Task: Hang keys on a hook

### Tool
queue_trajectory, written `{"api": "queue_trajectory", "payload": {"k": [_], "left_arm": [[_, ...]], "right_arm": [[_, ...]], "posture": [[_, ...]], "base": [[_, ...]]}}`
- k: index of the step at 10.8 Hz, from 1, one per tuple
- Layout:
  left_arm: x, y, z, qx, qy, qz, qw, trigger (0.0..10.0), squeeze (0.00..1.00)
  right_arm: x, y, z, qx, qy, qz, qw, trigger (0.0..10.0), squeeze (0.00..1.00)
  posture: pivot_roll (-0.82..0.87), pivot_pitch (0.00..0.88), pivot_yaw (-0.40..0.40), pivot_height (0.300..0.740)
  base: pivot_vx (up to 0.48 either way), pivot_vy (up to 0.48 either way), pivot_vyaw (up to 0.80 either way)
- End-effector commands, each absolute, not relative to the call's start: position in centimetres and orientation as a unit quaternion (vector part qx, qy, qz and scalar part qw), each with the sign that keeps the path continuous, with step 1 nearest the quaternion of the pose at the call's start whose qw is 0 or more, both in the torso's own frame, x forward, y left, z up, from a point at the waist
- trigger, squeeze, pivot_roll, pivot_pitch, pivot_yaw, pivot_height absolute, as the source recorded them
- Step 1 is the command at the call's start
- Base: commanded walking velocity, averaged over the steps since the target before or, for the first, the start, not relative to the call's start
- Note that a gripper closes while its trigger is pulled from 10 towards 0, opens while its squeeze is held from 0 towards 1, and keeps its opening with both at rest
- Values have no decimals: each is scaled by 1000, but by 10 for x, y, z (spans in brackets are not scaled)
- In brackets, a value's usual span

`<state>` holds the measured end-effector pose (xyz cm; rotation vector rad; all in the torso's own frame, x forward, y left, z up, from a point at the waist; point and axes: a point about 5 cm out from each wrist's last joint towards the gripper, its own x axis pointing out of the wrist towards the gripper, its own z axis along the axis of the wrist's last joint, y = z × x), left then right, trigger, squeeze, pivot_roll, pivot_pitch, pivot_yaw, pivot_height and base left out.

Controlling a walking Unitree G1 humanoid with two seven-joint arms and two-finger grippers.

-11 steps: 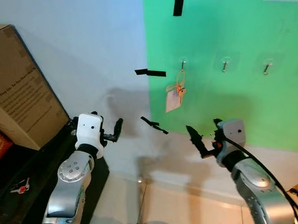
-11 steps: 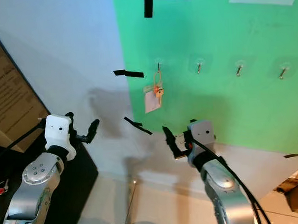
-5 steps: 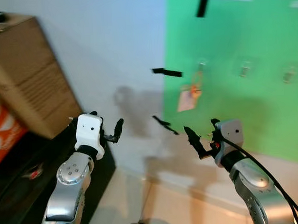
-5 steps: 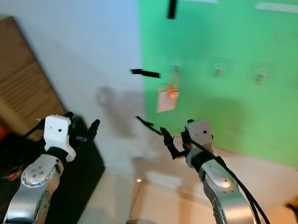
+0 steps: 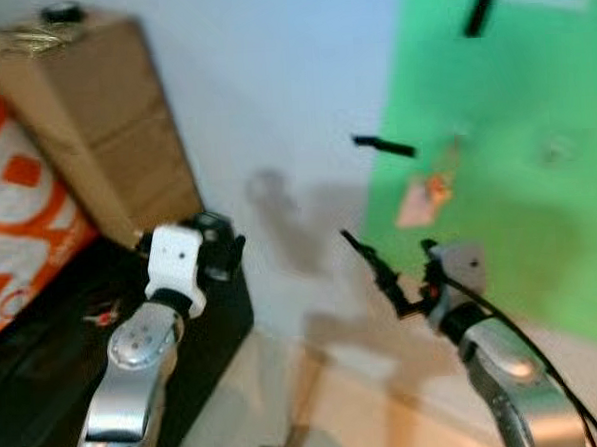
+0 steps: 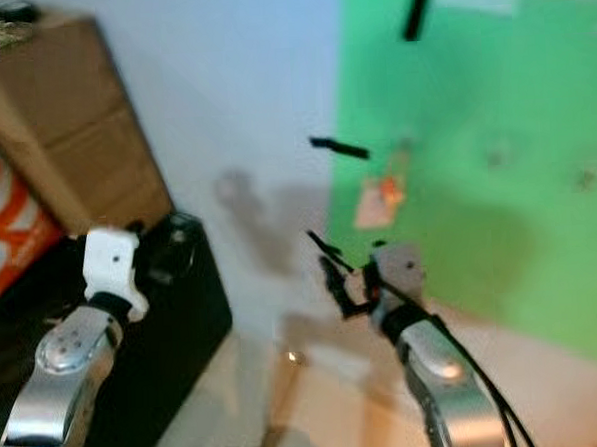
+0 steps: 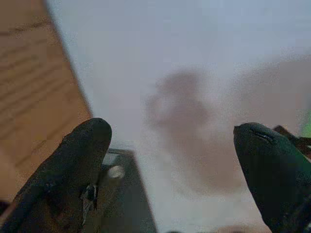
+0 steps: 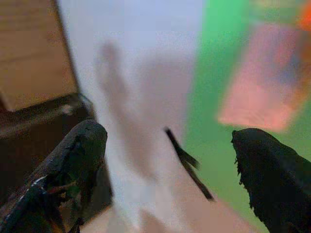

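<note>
Your keys (image 5: 424, 192), with their pale tag, hang on the green panel (image 6: 498, 213) of the wall, blurred. Your right pincer (image 8: 170, 160) sits below and just left of them, apart, fingers spread and empty. Your left pincer (image 7: 170, 160) is released too, held over the black surface (image 5: 47, 387) near the cardboard box (image 5: 98, 114) and orange bag (image 5: 19, 233).
</note>
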<state>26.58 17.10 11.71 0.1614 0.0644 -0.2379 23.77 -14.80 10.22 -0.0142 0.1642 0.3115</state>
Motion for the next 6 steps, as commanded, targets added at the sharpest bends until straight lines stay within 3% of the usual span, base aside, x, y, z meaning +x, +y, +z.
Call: {"api": "queue_trajectory", "payload": {"k": [1, 2, 6], "left_arm": [[267, 168, 120, 76, 27, -127, 989, 10000, 1000], [267, 168, 121, 75, 27, -128, 989, 10000, 1000], [266, 169, 122, 72, 26, -131, 988, 10000, 1000]], "right_arm": [[237, -152, 104, -11, 82, 154, 985, 10000, 1000], [236, -150, 103, -16, 82, 162, 983, 10000, 1000], [234, -146, 102, -14, 86, 180, 980, 10000, 1000]], "posture": [[-86, 0, 46, 732], [-86, 0, 46, 732], [-81, 0, 45, 732]], "base": [[0, 0, 800], [0, 0, 800], [261, 0, 800]]}}
